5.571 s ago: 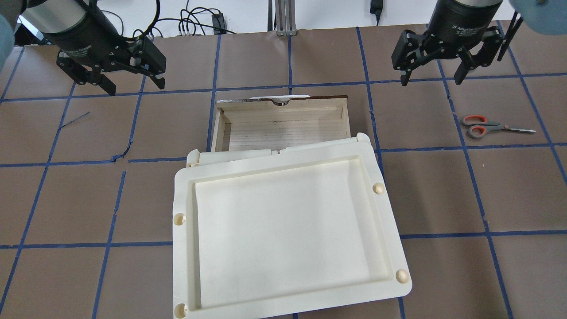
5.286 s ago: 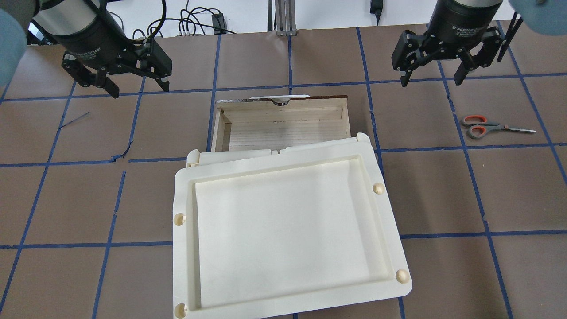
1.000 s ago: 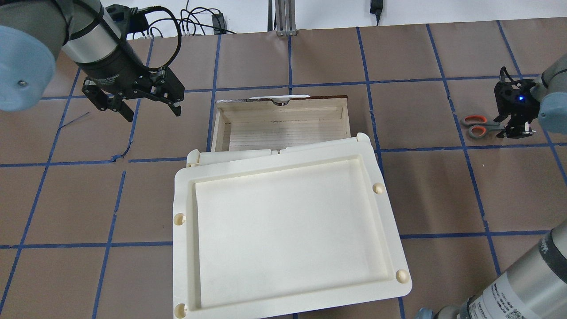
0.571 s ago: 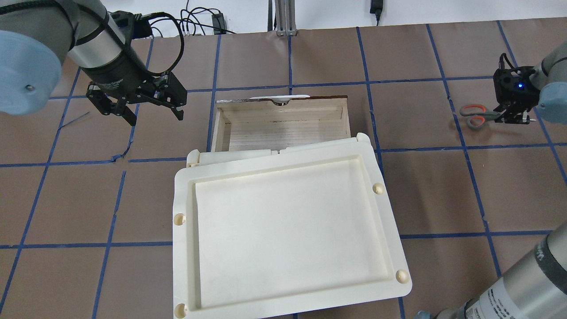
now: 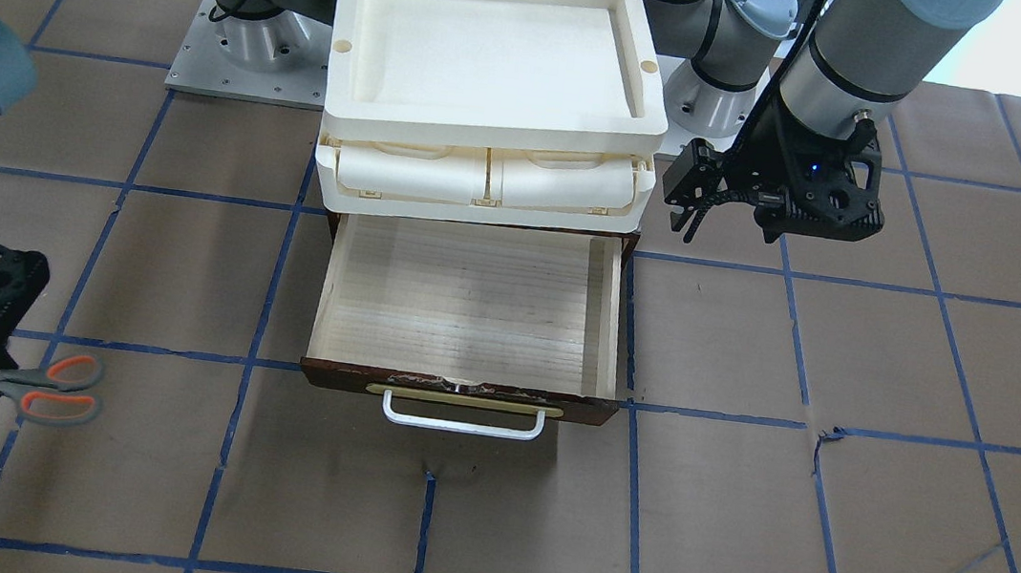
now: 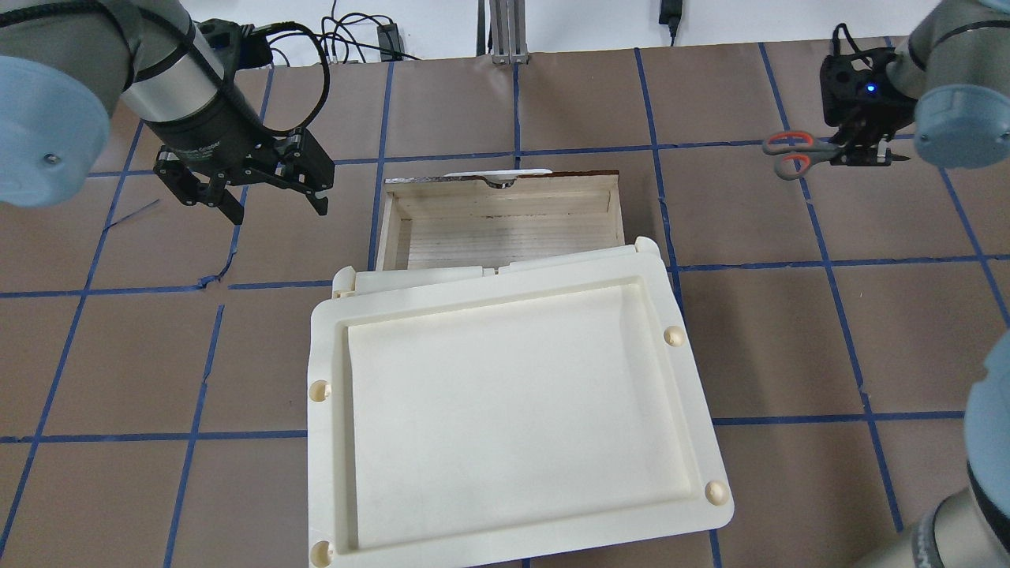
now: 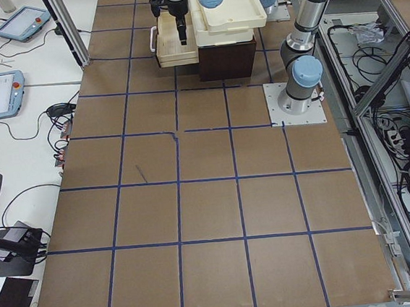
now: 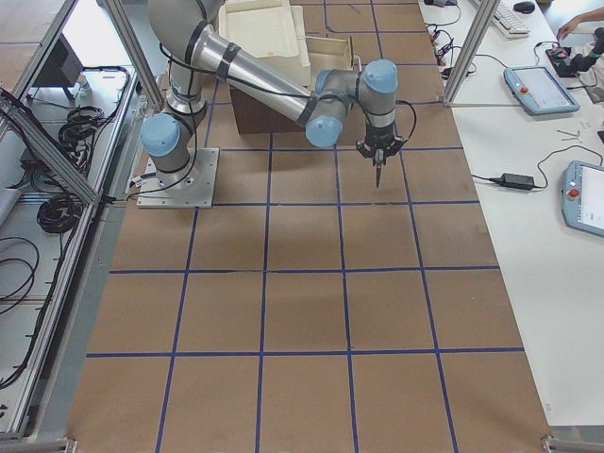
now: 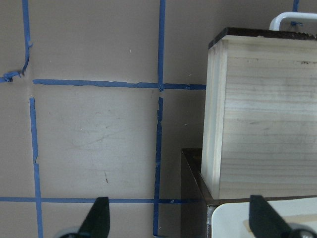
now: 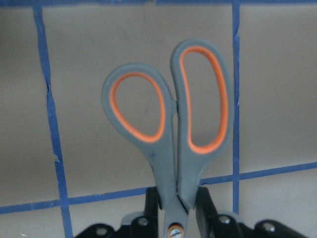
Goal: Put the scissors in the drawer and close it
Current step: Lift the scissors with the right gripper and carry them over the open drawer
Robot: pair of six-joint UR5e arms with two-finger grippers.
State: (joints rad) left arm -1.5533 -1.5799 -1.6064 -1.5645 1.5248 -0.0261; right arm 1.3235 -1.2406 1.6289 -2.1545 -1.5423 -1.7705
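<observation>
Scissors [image 6: 793, 152] are clamped in my right pincer [image 6: 864, 154], out over the bench [image 6: 789, 331] on my right side and well apart from the drawer [image 5: 465, 305]. My wrist view shows the fingers [image 10: 151, 206] closed on the shanks just by the pivot screw, with both orange-lined loops standing free beyond them. From the overhead view I judge the pair is clear of the bench, though I cannot see the gap itself.

What the next move turns on is this: the drawer lies to my left of the scissors, pulled open, with its pale wood floor bare. The scissors' long axis runs about level and roughly along the drawer's width. The loops lead towards the drawer and the blade tip pokes out on the far side of the pincer. So a sideways carry should bring them over the opening handles first, and they look short enough to go in without turning. My right arm is plainly the one for this.

That arm reaches out from my right with the wrist bent so the pincer points down at the bench.

My left pincer [image 6: 278, 211] hangs just beside the drawer's left wall, fingers apart and holding nothing. It is aimed downward and well away from the white bar handle [image 5: 462, 418], not yet placed for the closing push later.

Cream trays [image 6: 513, 394] sit stacked over the cabinet behind the opening.
</observation>
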